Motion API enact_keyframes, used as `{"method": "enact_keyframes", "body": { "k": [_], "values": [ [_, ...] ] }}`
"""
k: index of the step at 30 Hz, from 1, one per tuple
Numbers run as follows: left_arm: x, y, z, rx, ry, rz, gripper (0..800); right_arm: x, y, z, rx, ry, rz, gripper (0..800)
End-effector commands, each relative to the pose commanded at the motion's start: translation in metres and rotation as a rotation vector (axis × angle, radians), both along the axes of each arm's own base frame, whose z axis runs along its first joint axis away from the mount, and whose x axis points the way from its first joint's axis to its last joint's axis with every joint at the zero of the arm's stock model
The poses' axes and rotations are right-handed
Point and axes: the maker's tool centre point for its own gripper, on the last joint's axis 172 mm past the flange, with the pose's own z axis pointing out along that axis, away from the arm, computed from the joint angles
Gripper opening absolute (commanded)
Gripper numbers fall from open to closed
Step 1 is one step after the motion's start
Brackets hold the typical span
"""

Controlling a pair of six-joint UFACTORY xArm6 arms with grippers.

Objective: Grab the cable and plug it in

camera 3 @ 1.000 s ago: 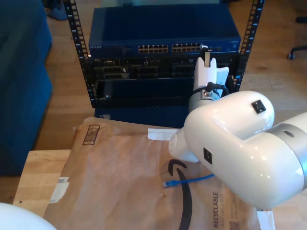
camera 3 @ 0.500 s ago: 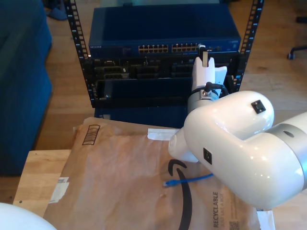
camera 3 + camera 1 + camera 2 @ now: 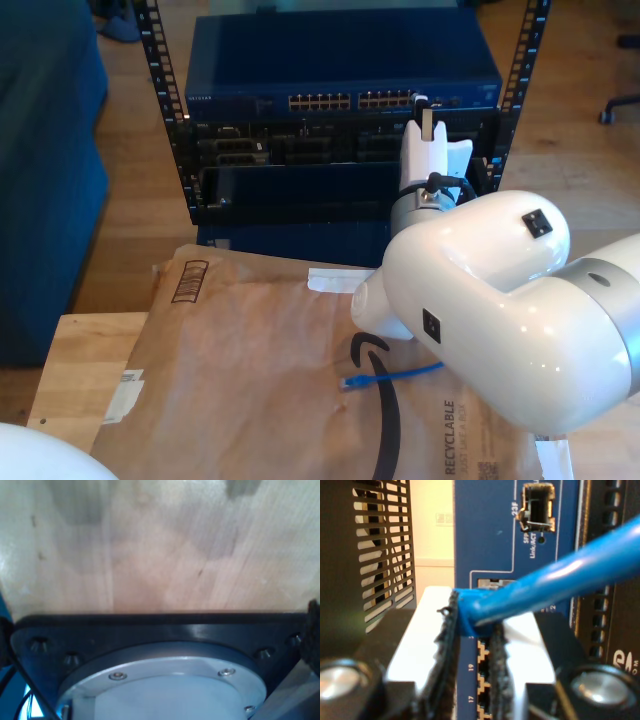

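cable pinched in second gripper, at switch

We are in what looks like a network or robotics lab. An open equipment rack holds a blue network switch with rows of ports. A wooden table covered with brown packing paper stands on a wood floor.
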Motion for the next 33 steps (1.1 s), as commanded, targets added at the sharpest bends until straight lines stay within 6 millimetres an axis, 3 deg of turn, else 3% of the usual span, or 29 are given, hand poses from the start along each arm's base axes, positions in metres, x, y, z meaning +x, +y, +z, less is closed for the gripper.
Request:
{"method": "enact_keyframes", "body": {
  "k": [33],
  "values": [
    [0.0000,0.0000,0.0000,0.000,0.000,0.000,800,0.0086,0.0035,-0.0025,0.006,-0.010,0.001,0]
  ]
}}
